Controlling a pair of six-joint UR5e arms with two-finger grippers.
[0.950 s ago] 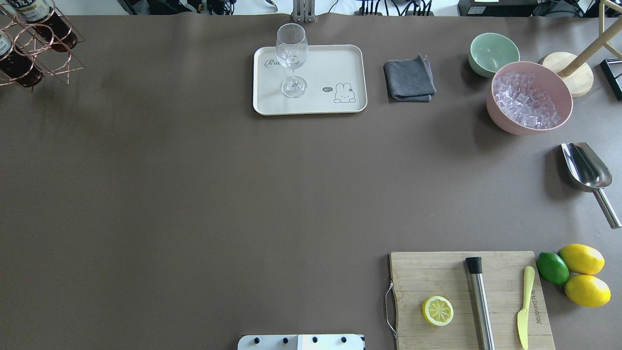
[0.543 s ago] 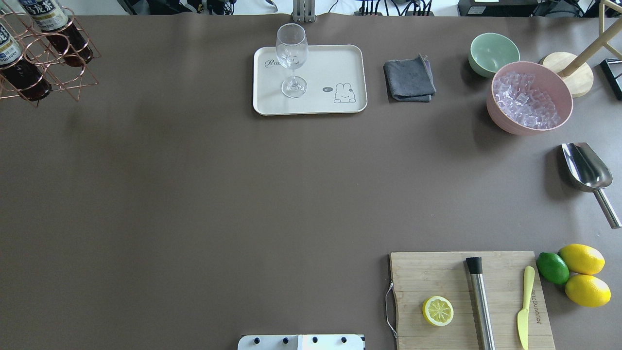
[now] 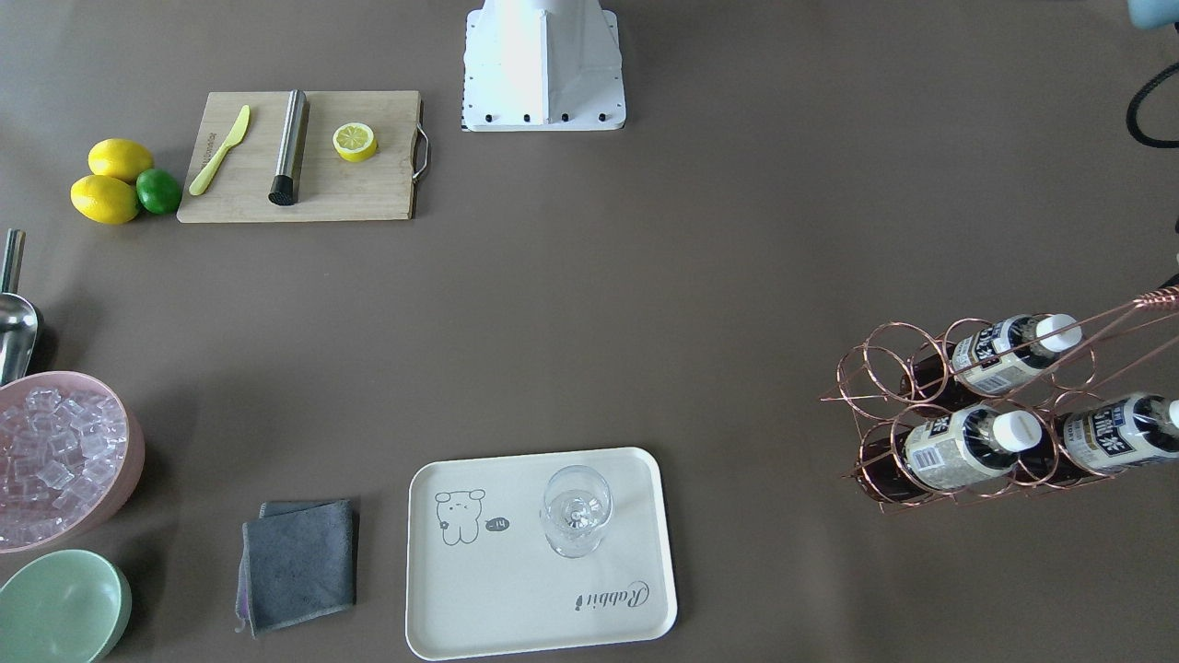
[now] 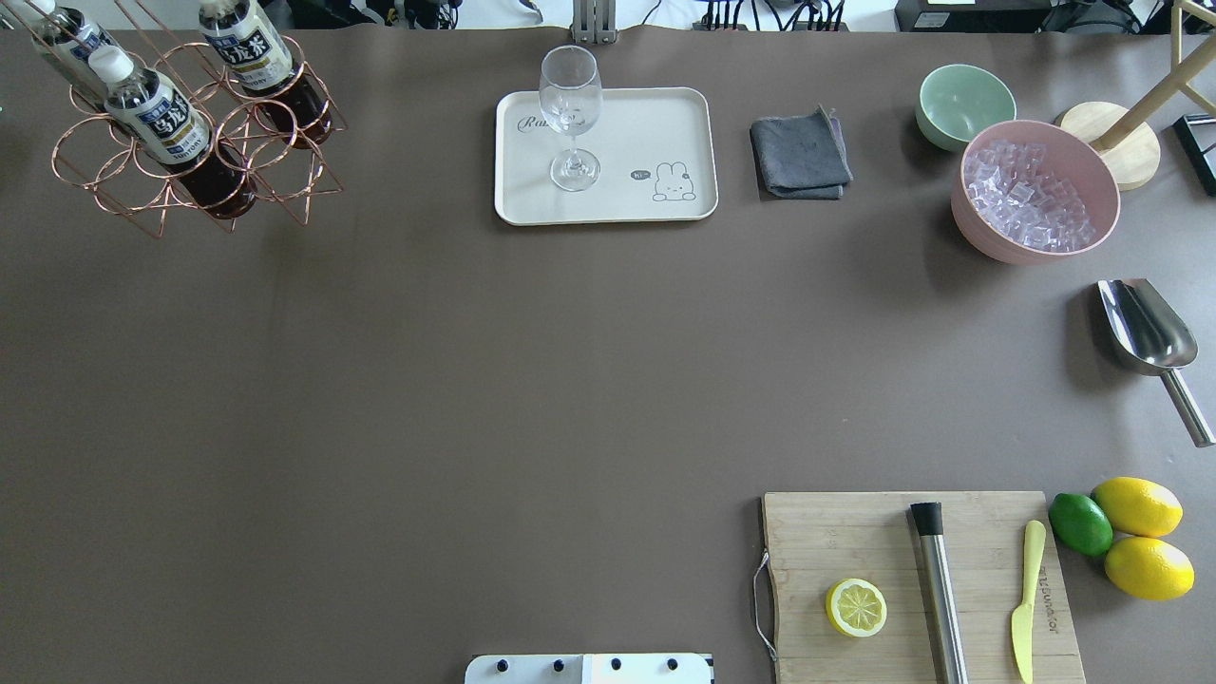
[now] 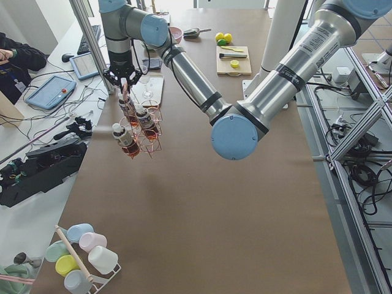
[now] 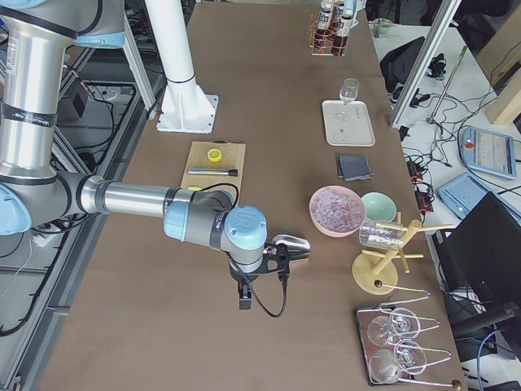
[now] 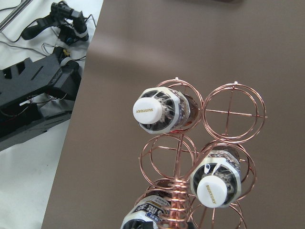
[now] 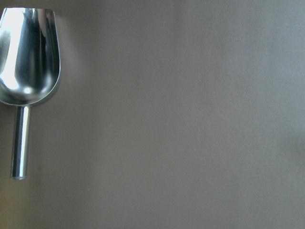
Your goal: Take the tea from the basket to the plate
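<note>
The copper wire basket (image 4: 85, 157) hangs tilted above the table's far left corner, holding three tea bottles (image 4: 157, 109) with white caps. It also shows in the front view (image 3: 884, 345), with its handle running off the right edge. In the left side view the basket (image 5: 150, 138) hangs below my left gripper (image 5: 125, 86); the jaws are closed on its handle. The left wrist view looks down on the bottle caps (image 7: 151, 110). The cream plate (image 4: 655, 123) lies at the far middle. My right gripper (image 6: 244, 300) hovers near a scoop; it is open and empty.
A wine glass (image 4: 570, 90) stands on the plate. A grey cloth (image 4: 800, 157), a green bowl (image 4: 964, 100) and a pink bowl of ice (image 4: 1035, 190) lie to the right. A metal scoop (image 4: 1145, 332), a cutting board (image 4: 855, 532), lemons and a lime are nearer.
The basket with its bottles has moved right, from the far left edge toward the plate. Nothing else has moved.
</note>
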